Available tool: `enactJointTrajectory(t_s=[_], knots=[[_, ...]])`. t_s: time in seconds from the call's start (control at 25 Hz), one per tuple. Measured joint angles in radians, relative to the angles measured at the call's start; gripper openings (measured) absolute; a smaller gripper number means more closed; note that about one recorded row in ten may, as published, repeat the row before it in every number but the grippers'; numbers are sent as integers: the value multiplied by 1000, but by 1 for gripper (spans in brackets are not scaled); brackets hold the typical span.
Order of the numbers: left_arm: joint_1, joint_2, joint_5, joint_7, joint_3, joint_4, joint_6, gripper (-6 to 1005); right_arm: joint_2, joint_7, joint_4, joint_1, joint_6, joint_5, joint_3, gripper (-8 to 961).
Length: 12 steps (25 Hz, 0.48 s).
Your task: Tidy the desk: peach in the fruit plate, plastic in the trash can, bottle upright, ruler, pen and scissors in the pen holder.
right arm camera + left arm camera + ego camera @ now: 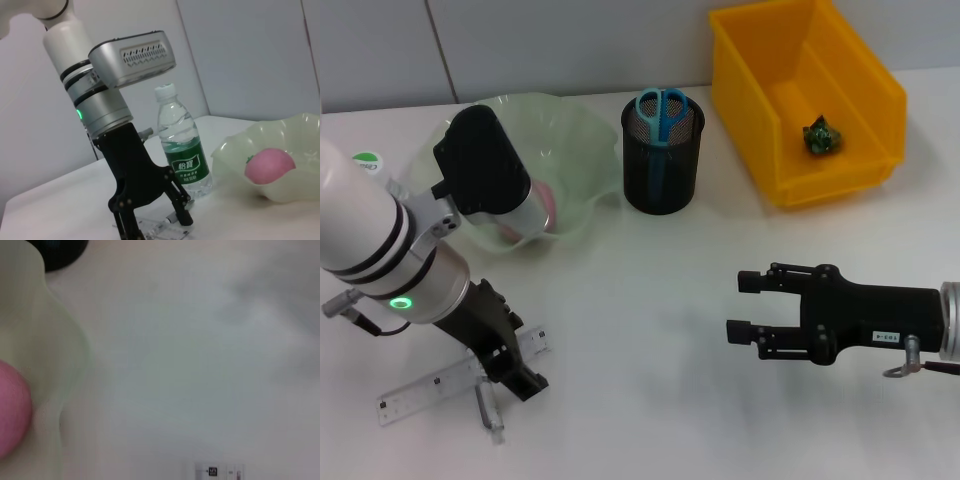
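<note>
Left pincer [517,378] down on ruler [440,383], fingers straddling it on tabletop [650,300]. Right pincer [745,305] open, hovering well apart.

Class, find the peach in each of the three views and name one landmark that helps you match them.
Head view: peach in the fruit plate, mostly hidden behind the left arm.
Left wrist view: pink peach at the picture's edge.
Right wrist view: peach inside the plate.
Shared landmark: the pale green fruit plate.
</note>
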<state>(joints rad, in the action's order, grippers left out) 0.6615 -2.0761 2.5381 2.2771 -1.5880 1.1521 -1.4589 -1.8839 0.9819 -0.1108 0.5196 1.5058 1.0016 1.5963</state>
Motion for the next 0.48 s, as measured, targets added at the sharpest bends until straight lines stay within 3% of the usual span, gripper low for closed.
enactJointTrajectory(t_s=[0.48], knots=[[0, 4, 9, -41, 13, -42, 18, 748, 26, 74, 24, 31, 0, 0, -1, 746]])
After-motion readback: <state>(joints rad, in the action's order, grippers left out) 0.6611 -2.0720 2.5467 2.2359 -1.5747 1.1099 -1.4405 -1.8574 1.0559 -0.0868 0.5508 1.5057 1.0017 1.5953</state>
